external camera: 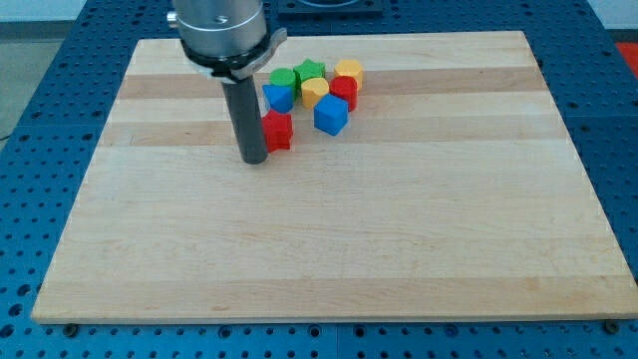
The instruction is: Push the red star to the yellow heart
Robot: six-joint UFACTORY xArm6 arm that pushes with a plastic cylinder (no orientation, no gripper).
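A wooden board (329, 239) is laid over a blue pegged table (40, 120). The dark rod is seen descending from the view's top, and my tip (255, 160) is pressed against the left side of the red star (277, 131); no jaws are carried, so nothing is clamped. Up and right of the red star, the yellow heart (315, 92) is found in a tight cluster, well within reach but not touching the star. Around the heart are a blue block (280, 97), a green block (285, 78), a green star (311, 70), a yellow block (349, 71), a red block (344, 92) and a blue cube (331, 116).
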